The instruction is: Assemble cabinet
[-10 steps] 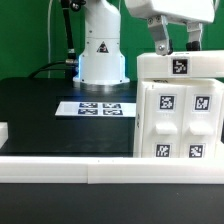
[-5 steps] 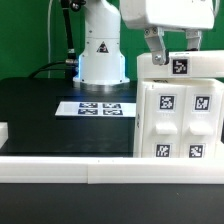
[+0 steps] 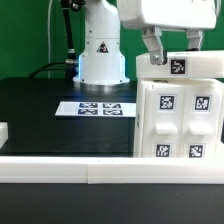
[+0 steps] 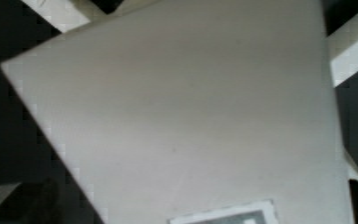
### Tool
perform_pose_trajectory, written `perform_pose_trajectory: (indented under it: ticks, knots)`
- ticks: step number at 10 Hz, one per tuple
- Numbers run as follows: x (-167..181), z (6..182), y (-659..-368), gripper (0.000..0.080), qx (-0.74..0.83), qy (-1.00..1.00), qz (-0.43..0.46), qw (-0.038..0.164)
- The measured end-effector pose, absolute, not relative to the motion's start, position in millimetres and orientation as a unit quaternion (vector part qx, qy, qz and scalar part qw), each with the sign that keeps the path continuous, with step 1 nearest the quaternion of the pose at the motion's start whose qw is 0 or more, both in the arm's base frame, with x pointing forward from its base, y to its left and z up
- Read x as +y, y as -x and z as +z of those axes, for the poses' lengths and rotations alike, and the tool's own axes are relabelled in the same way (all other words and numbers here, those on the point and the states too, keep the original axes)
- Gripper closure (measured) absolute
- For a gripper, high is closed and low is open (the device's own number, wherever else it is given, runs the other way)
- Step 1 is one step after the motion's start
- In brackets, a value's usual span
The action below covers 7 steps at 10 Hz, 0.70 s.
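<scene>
The cabinet is standing upright on the black bench at the exterior view's right. Its long axis is running vertically and its tagged front is facing the camera. The picture's right edge is cutting it off, so its full width cannot be told. The body is holding tagged front panels set flush in its face, and a tagged top block is lying across it.

The gripper is hanging directly over that top block. Its jaws are spread apart with the top block between them, and the fingertips are reaching down past the block's upper edge. In the wrist view a plain white face is filling most of the picture.

A white rail is edging the bench in front. The marker board is lying flat before the robot base, well apart from the cabinet. The bench toward the exterior view's left is lying open.
</scene>
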<state>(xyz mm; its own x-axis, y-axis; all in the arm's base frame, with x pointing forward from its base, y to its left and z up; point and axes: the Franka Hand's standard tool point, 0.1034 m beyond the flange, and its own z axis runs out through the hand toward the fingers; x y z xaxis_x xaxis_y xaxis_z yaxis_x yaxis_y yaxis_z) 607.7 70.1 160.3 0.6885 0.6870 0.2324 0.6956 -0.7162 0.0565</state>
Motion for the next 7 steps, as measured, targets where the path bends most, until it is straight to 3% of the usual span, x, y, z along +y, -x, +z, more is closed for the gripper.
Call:
perform_pose_trajectory:
  ticks: [5, 7]
  knots:
    - [69.1, 160.1, -607.7, 0.0002, -0.306, 0.944, -0.117, 0.027]
    - [68.6, 160.6, -608.2, 0.0250, -0.306, 0.944, -0.118, 0.026]
